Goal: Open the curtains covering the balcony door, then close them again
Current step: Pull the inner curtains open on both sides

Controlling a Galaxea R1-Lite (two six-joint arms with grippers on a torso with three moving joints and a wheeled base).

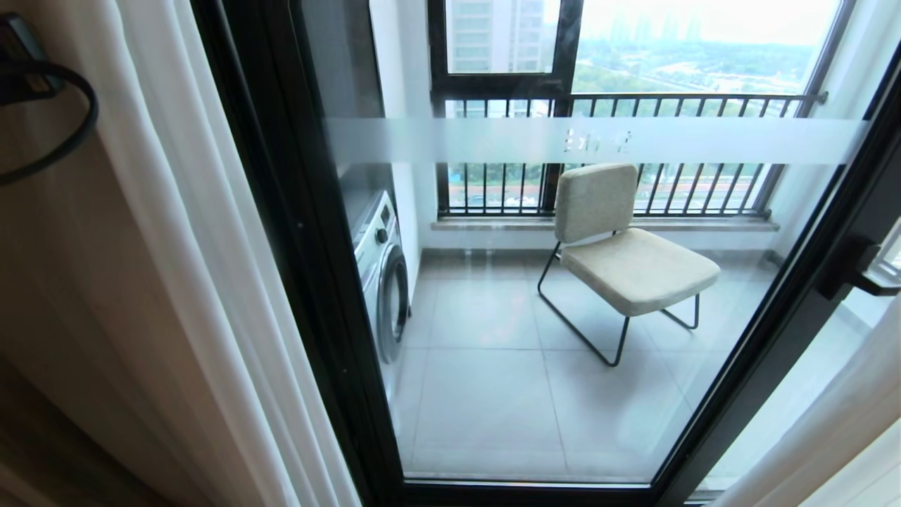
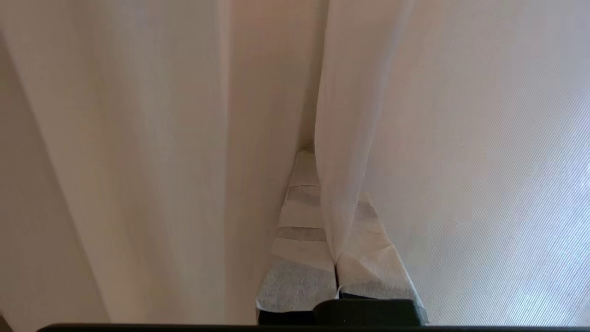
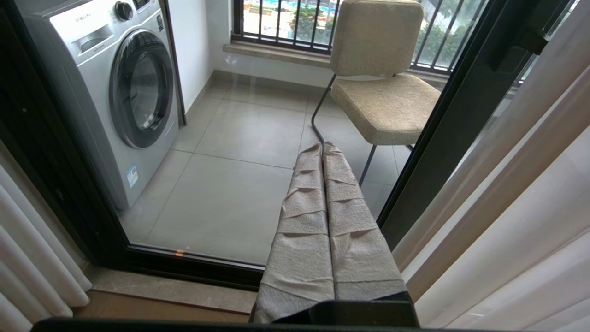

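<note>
The curtains [image 1: 176,246] hang bunched at the left of the balcony door [image 1: 295,246], with another part [image 1: 830,422] at the lower right. Between them the glass stands uncovered, showing its frosted band [image 1: 598,139] and black handle [image 1: 855,271]. In the left wrist view my left gripper [image 2: 332,193] is shut on a thin white fold of the curtains [image 2: 341,138], and cream fabric fills the space around it. My right gripper [image 3: 322,146] is shut and holds nothing. It points low at the glass beside the door's black frame [image 3: 461,115], with the curtains [image 3: 507,207] just beside it.
Behind the glass a washing machine [image 1: 383,274] stands on the balcony's left and a beige chair [image 1: 626,260] on grey tiles in the middle. A barred railing [image 1: 633,105] runs across the black-framed windows at the back. A black cable loop [image 1: 63,105] hangs at top left.
</note>
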